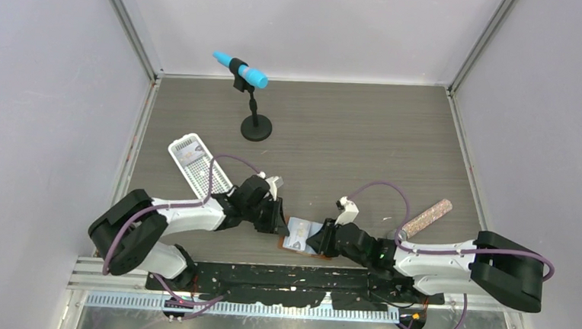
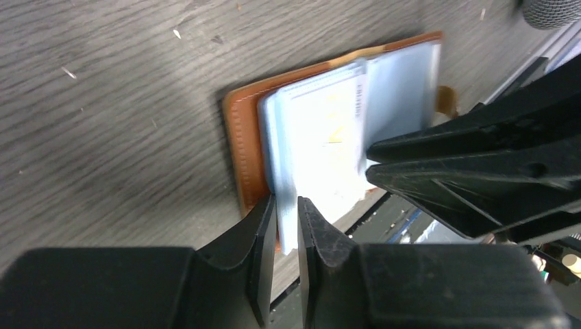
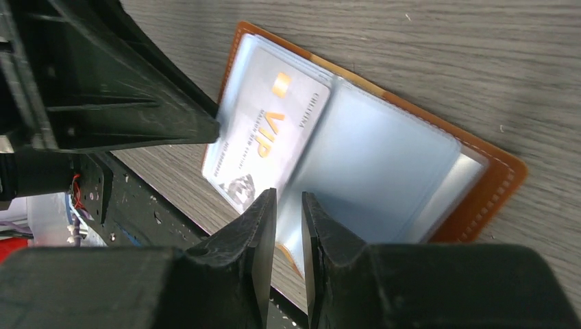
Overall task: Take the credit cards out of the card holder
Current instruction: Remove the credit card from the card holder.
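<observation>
As L claw (image 2: 286, 203) nips glossy card (image 2: 322, 137), R claw (image 3: 288, 196) nips tan leather holder (image 3: 495, 184) pocket

I see a tan-brown leather card holder (image 3: 495, 197) with pale stitches along its edge and pale blue pockets inside. The whitish-blue plastic credit card (image 3: 267, 140) has orange letters and a small gold square. The wooden table (image 1: 336, 129) is dark grey with thin streaks. My left gripper (image 2: 286, 205) and right gripper (image 3: 288, 199) are black. The flat plastic tray (image 1: 211, 176) is white with tiny holes.
</observation>
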